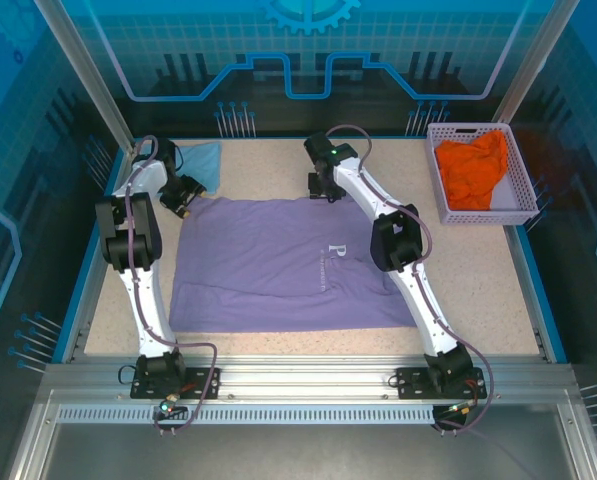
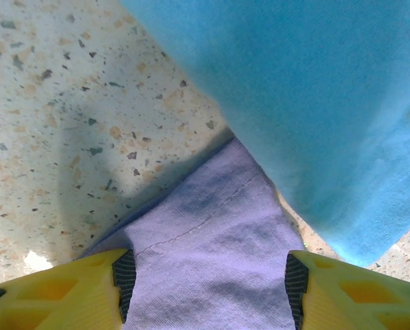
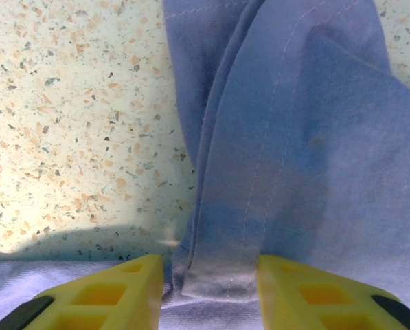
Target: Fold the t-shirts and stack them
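The lavender t-shirt [image 1: 278,265] lies spread flat mid-table, white lettering up. My left gripper [image 1: 185,203] is at its far left corner. In the left wrist view that gripper [image 2: 210,282] is open, and the purple corner [image 2: 205,234] lies flat between its pads. The light blue t-shirt [image 2: 314,103] lies just beyond, also at the far left in the top view [image 1: 203,160]. My right gripper [image 1: 323,190] is at the shirt's far edge. Its jaws [image 3: 210,275] stand partly open astride a hemmed fold of purple cloth [image 3: 259,172] that fills the gap. An orange t-shirt [image 1: 473,170] lies in the basket.
The pale lattice basket [image 1: 526,180] stands at the far right corner. Raised blue rails edge the table on the left [image 1: 83,290] and right [image 1: 538,290]. Bare speckled tabletop [image 1: 468,270] lies between the purple shirt and the right rail.
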